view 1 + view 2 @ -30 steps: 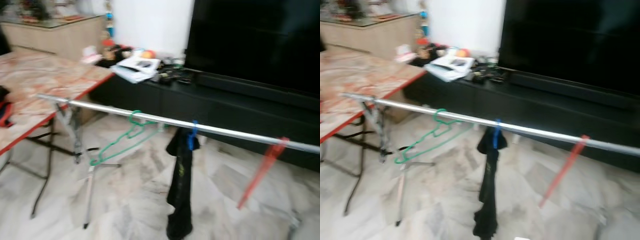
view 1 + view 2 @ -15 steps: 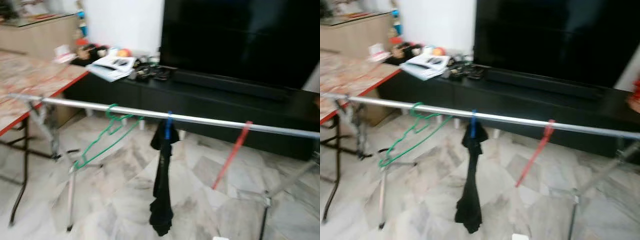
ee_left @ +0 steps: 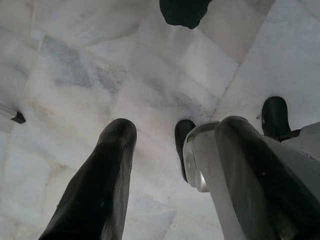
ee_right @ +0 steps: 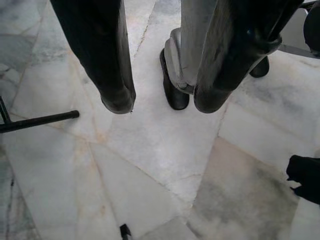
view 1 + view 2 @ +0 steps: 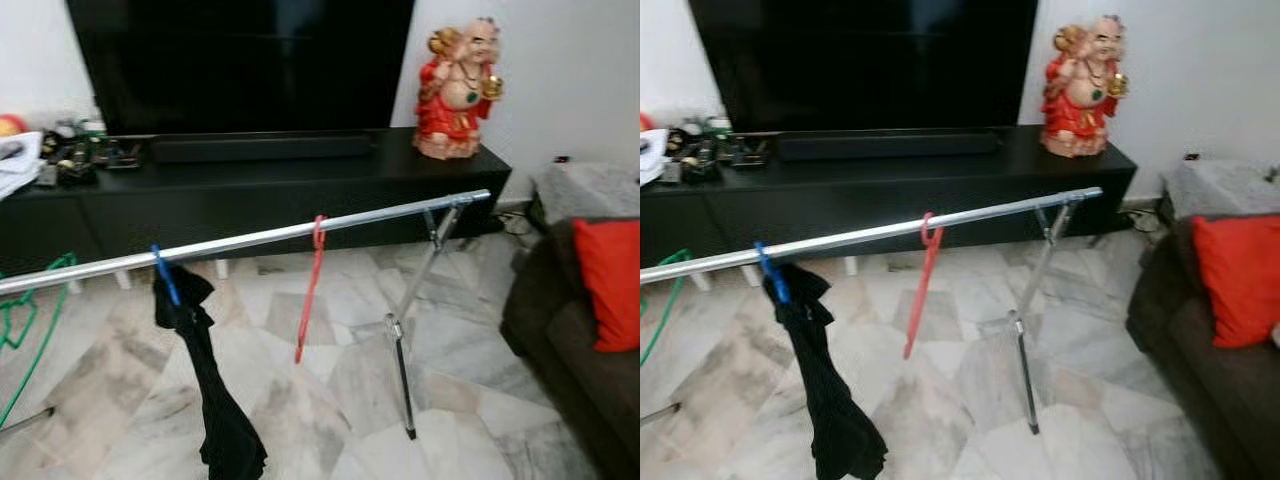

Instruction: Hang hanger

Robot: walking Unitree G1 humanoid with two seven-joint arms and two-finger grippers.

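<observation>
A silver clothes rail (image 5: pixel 250 240) runs across the room at waist height. On it hang a bare red hanger (image 5: pixel 310 290), a blue hanger (image 5: pixel 163 273) carrying a black garment (image 5: pixel 215 400), and a green hanger (image 5: pixel 20 330) at the far left edge. Both arms hang down over the marble floor. My left gripper (image 3: pixel 176 127) is open with nothing between its fingers (image 3: pixel 95 190). My right gripper (image 4: pixel 162 102) is also open and holds nothing.
The rail's right leg (image 5: pixel 400 360) stands on the floor. Behind it are a black TV stand (image 5: pixel 250 190), a large TV (image 5: pixel 240 60) and a red figurine (image 5: pixel 458 90). A dark sofa (image 5: pixel 570 350) with a red cushion (image 5: pixel 610 280) is at the right.
The head view has swung to the right: the table has left the picture and the rail's right end, figurine and sofa have come in. The hangers stay on the rail.
</observation>
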